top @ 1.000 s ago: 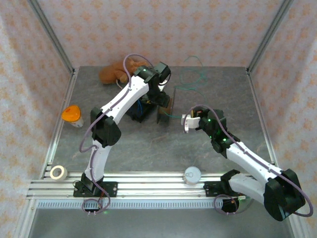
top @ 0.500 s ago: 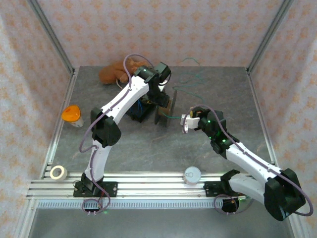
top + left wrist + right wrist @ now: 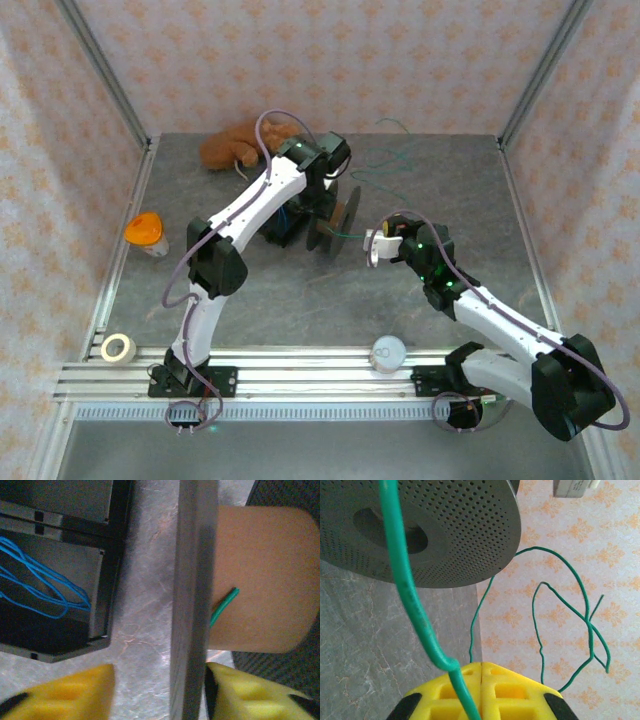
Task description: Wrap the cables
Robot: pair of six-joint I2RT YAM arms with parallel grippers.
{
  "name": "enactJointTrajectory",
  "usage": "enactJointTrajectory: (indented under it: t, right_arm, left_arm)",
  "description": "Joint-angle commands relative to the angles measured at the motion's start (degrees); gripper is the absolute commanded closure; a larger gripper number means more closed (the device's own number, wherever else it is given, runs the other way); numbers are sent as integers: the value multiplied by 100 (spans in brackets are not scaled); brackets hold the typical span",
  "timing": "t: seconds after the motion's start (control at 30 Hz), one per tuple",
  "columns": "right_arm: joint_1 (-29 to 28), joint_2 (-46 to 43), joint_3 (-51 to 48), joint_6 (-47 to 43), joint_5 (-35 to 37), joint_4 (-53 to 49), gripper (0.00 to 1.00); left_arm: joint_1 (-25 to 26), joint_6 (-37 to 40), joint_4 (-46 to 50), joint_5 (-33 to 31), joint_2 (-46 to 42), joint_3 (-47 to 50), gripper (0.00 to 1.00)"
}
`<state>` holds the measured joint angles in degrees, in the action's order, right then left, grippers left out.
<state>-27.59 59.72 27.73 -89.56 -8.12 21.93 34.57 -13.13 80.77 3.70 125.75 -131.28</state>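
Fingers (image 3: 515,695) of the right gripper (image 3: 481,682) are pressed together, with the green cable (image 3: 407,595) pinched in the seam between their yellow pads. From that pinch the cable rises in one strand towards the spool (image 3: 445,525), crossing in front of its perforated grey flange. On the brown core (image 3: 255,580) a short green piece shows just beside the flange (image 3: 192,605). More green cable lies loose beyond the spool, near the back wall.

The left gripper (image 3: 160,695) straddles that flange with its jaws partly open. One pad (image 3: 250,695) sits against the flange on the core side. The other (image 3: 70,692) stands apart from it, with bare table (image 3: 145,595) between. The blue cable (image 3: 45,587) lies in loose loops inside the black box (image 3: 107,580) next to the spool, and neither gripper touches it.

This looks like the winding of the green cable, with little of it on the core yet. The next move probably needs the left jaws to close on the flange and turn the spool. Meanwhile the right gripper should keep the strand taut and guide it onto the core, not over the flange edge. The loose green length may snag as it is drawn in.
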Motion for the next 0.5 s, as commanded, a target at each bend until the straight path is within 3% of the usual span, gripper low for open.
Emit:
enactJointTrajectory:
  t: [0.0, 0.17, 0.27, 0.47]
  right_arm:
    - [-34, 4, -13, 205, 63, 249, 100]
    - [-37, -18, -30, 291, 48, 217, 100]
    - [-31, -51, -39, 384, 23, 183, 100]
    - [-133, -549, -100, 1048, 36, -432, 100]
  left_arm:
    - [68, 24, 265, -357, 91, -53, 62]
    - [72, 12, 195, -293, 57, -97, 80]
    - [69, -5, -1, -167, -62, -56, 100]
    - [-135, -337, -718, 213, -607, 325, 100]
